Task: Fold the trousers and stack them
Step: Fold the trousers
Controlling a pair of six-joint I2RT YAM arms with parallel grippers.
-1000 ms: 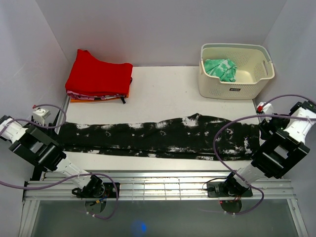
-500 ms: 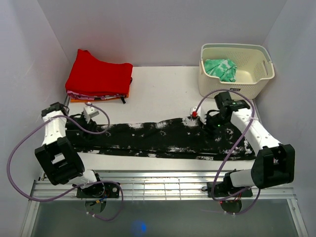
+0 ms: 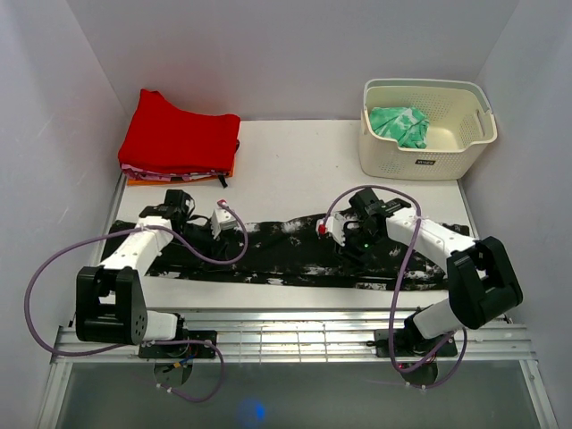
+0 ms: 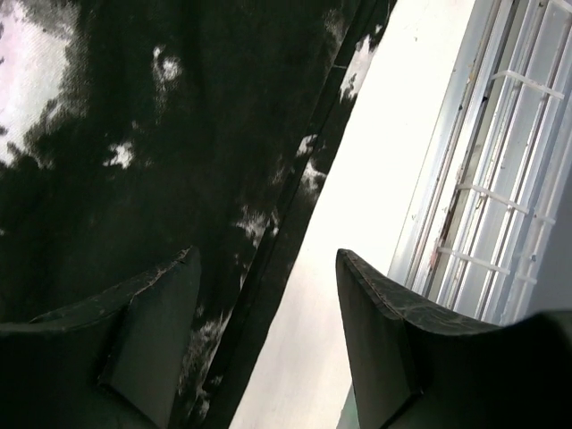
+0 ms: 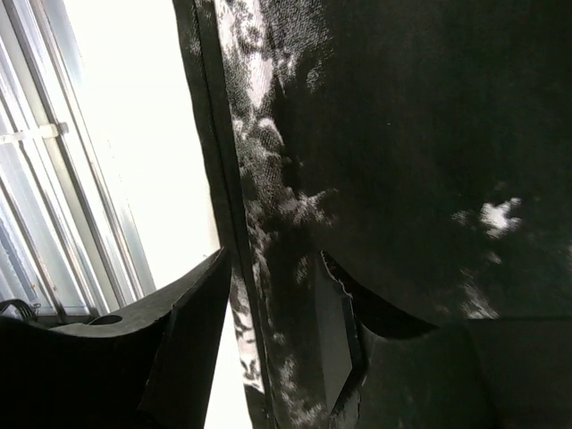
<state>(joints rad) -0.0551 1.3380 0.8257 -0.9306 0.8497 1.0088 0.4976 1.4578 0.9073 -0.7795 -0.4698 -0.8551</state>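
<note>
The trousers lie stretched in a long narrow band across the near half of the table, running left to right, flat but for low ripples along the far edge. The cloth looks thin, limp and light — black with ragged white splatter, and a fine weave that shows where the white catches the light. I would expect it to sag and drape the moment it is lifted, with no stiffness to keep a fold, and to slide easily over the smooth white top. A doubled seam runs along the near edge. That thicker ridge looks the surest place to pinch, since a hold in the flat middle would likely take only the upper layer.

Both arms reach over the band. The left claw stands released, jaws wide, one finger over the cloth and the other over bare table, the near hem between them. The right claw is only part open and closing, straddling the same edge further along — I cannot tell which end is waist and which is cuffs. Whether either finger touches the fabric I cannot say.

At the back left a folded red garment sits on a small stack. At the back right a cream plastic basket with slotted walls holds a crumpled green cloth.
</note>
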